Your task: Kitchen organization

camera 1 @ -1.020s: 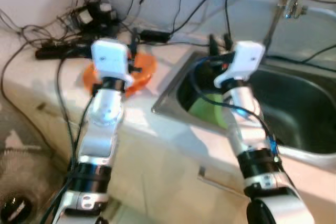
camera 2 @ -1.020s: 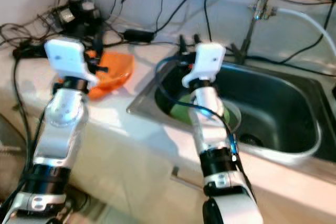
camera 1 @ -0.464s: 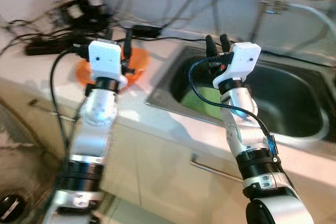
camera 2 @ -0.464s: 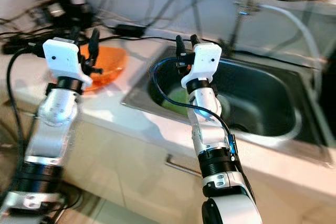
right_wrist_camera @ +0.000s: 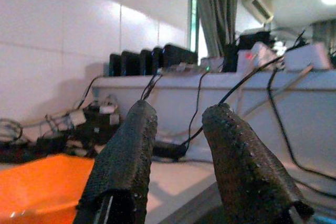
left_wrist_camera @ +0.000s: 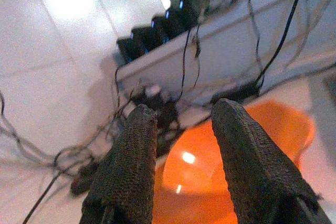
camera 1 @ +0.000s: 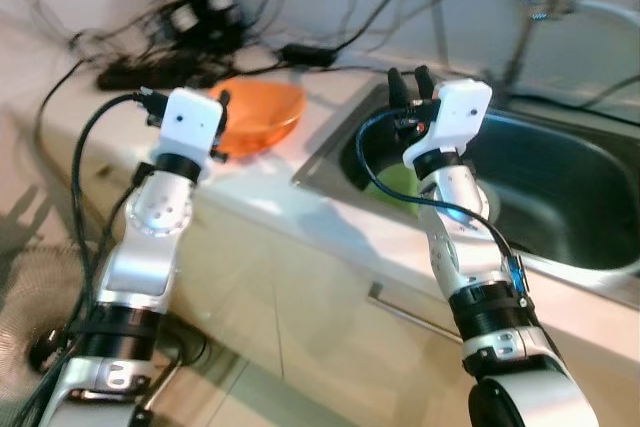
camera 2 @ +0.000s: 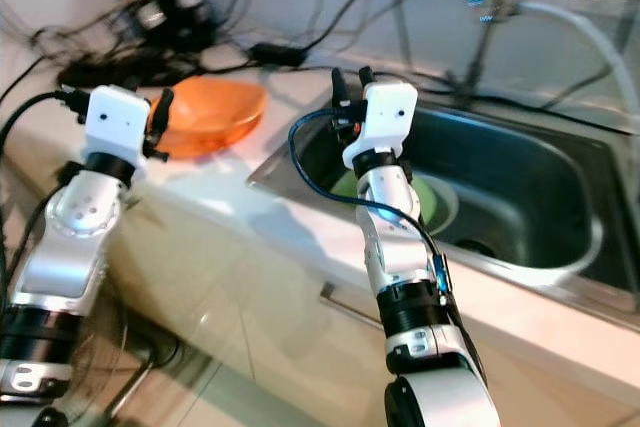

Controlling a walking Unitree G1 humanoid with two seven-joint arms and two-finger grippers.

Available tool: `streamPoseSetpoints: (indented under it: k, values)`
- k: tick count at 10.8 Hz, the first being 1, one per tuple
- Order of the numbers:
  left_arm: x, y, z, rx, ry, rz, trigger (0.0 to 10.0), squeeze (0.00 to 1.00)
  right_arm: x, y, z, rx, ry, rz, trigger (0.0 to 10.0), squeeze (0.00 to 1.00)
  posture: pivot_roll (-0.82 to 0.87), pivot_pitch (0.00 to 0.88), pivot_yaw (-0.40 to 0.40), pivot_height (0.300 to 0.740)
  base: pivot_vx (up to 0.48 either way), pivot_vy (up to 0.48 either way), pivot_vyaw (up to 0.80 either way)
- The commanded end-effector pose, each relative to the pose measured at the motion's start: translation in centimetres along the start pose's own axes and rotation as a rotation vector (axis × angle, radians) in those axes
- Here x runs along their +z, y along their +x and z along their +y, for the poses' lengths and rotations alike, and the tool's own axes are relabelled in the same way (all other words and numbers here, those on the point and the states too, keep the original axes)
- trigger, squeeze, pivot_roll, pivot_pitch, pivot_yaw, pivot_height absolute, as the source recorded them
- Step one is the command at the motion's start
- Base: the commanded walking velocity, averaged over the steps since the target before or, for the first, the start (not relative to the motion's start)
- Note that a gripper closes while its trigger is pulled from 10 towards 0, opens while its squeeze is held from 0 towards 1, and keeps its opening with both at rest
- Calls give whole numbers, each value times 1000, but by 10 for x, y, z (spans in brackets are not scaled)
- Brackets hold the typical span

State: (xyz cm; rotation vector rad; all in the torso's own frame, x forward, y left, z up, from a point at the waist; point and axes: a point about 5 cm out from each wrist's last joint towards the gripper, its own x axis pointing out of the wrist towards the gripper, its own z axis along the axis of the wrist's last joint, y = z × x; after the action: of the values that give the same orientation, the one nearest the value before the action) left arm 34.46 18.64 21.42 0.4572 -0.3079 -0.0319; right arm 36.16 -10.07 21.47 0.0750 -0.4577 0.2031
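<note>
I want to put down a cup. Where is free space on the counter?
Free: the counter strip between the orange bowl and the sink edge. Crowded: behind the bowl, where cables tangle. A green plate lies in the sink.

1. Eye views: bright, soft overall, slight motion blur. Cables and back wall smeared.
2. Counter (camera 1: 262, 179) washed out; arm shadows fall across its front edge.
3. Sink (camera 2: 520, 197) interior dark, rim glinting.
4. Left wrist view: orange bowl (left_wrist_camera: 252, 150) shows two small glare spots, background blurred.
5. Right wrist view: a ceiling light, probably, burns out in one corner; near fingers (right_wrist_camera: 123, 166) soft.
</note>
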Motion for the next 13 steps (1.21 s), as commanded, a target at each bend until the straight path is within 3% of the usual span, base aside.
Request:
streamPoseSetpoints:
  k: [1,10,12,13]
  values:
    - [-3,1,0,-13,9,23,10000,0,1,3,2,13,3,3,10000,0,214,4,-7,740,0,0,0]
    - [5,2,3,57,-53,-22,10000,0,-4,3,5,41,-15,44,10000,0,214,17,-10,740,0,0,-79]
    - [2,1,8,30,0,7,10000,0,-4,3,5,43,-10,46,10000,0,214,17,-9,740,0,0,0]
    - [2,3,13,-37,96,26,10000,0,-5,3,5,48,-9,50,10000,0,216,17,-9,740,0,0,0]
